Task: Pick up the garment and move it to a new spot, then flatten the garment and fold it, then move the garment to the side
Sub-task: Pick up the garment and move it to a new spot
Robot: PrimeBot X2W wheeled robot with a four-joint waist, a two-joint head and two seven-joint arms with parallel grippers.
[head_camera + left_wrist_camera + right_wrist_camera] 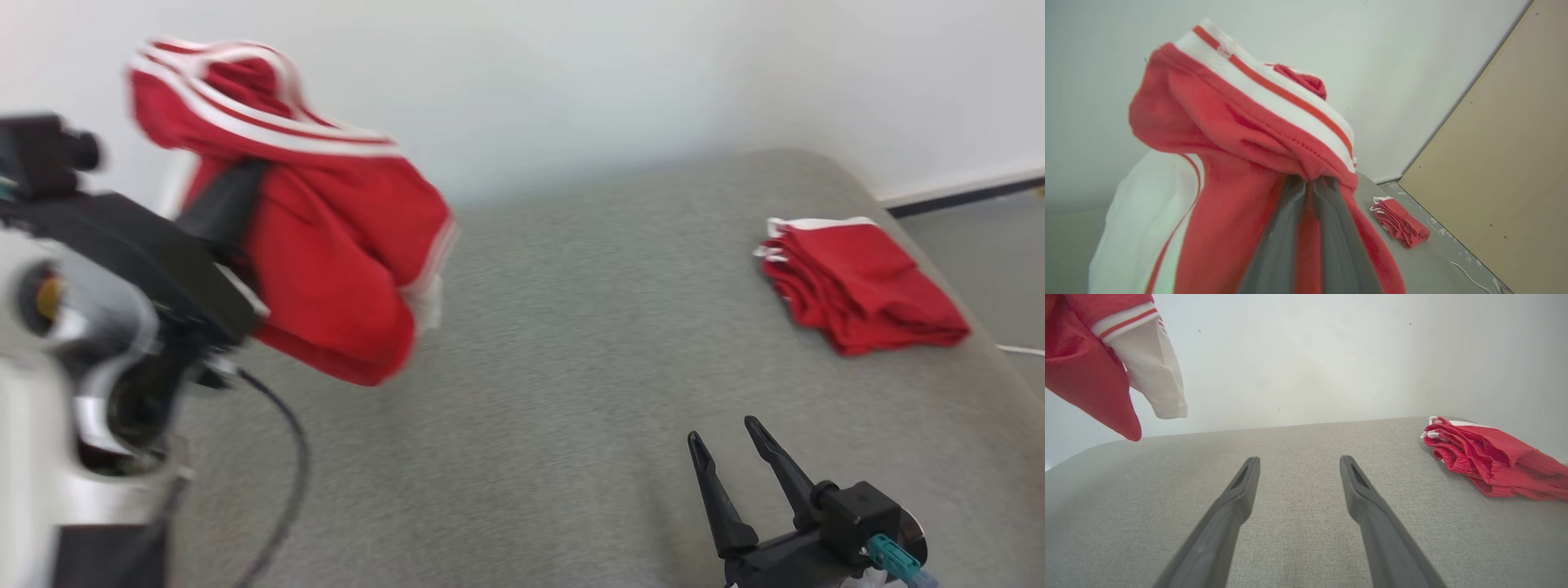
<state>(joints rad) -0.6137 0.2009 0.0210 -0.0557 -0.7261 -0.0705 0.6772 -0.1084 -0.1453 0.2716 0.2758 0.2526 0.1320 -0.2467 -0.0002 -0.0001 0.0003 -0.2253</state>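
A red garment (326,245) with white stripes hangs in the air above the left part of the grey cushioned surface (555,392). My left gripper (1312,181) is shut on it, both dark fingers pinching a fold of red cloth; its fingertips are buried in the fabric. The garment (1241,134) drapes over and around those fingers, with a white part hanging lower left. In the right wrist view its red and white hem (1118,367) dangles at the upper left, off the surface. My right gripper (727,437) stands open low at the front right, with nothing between its fingers (1241,486).
A second red garment (857,282), folded, lies at the far right of the surface near its edge; the folded garment (1494,465) also shows right of my right gripper. A white wall stands behind. A floor strip and a tan panel (1506,163) lie to the right.
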